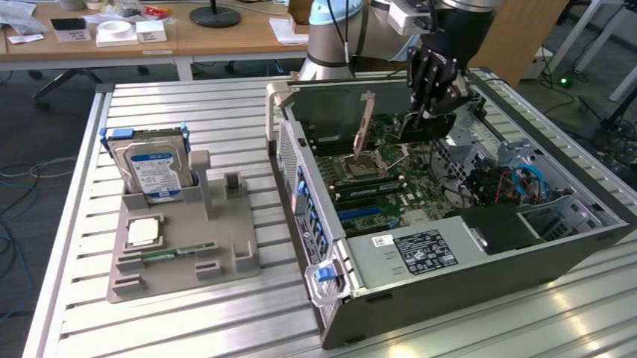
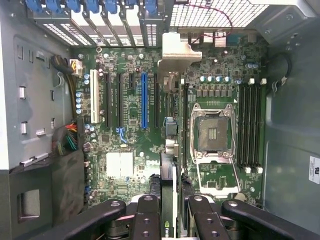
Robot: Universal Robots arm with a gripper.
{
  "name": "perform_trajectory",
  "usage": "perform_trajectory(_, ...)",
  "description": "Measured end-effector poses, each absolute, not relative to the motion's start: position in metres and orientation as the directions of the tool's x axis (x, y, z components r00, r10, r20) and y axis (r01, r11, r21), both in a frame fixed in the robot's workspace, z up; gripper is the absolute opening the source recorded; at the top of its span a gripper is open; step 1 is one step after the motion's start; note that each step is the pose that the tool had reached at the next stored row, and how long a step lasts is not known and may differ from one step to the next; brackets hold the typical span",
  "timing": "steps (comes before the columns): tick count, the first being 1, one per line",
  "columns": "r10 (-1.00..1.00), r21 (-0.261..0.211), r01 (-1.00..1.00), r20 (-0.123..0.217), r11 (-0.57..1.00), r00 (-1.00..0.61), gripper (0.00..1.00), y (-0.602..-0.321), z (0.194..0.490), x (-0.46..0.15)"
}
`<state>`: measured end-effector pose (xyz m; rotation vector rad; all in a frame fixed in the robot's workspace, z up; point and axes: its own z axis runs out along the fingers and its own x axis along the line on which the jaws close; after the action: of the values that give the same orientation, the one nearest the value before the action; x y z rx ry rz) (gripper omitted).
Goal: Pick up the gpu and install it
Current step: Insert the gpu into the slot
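Inside the open computer case [image 1: 557, 253], my gripper [image 1: 430, 110] hangs over the motherboard [image 1: 383, 190], shut on the gpu [image 1: 426, 127]. The card is dark and hangs upright, and its long pale bracket [image 1: 365, 123] points down toward the board. In the wrist view the gpu [image 2: 169, 190] shows edge-on, clamped between the black fingers [image 2: 147, 220], and its bracket [image 2: 176, 55] reaches toward the case's rear slot covers. It hovers above the board between the blue expansion slot [image 2: 144, 100] and the CPU socket [image 2: 215, 132]. I cannot tell whether it touches any slot.
On the slatted metal table, at the exterior view's left, a grey holder [image 1: 229, 253] carries a silver hard drive [image 1: 154, 170], a square chip [image 1: 145, 232] and a green memory stick [image 1: 171, 253]. Cables [image 1: 512, 183] and drive bays crowd the case's right end. Desks stand behind.
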<state>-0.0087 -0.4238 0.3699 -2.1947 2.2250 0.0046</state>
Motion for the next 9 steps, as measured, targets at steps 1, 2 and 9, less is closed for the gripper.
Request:
perform_trajectory(1, -1.0, -0.009, -1.0, -0.014, 0.014, -0.014, 0.26, -0.425, 0.3696, -0.0087)
perform_trajectory(2, -1.0, -0.009, -1.0, -0.014, 0.014, -0.014, 0.26, -0.4251, 0.3694, -0.0088)
perform_trajectory(9, -1.0, -0.009, -1.0, -0.014, 0.014, -0.014, 0.26, -0.4251, 0.3693, -0.0087)
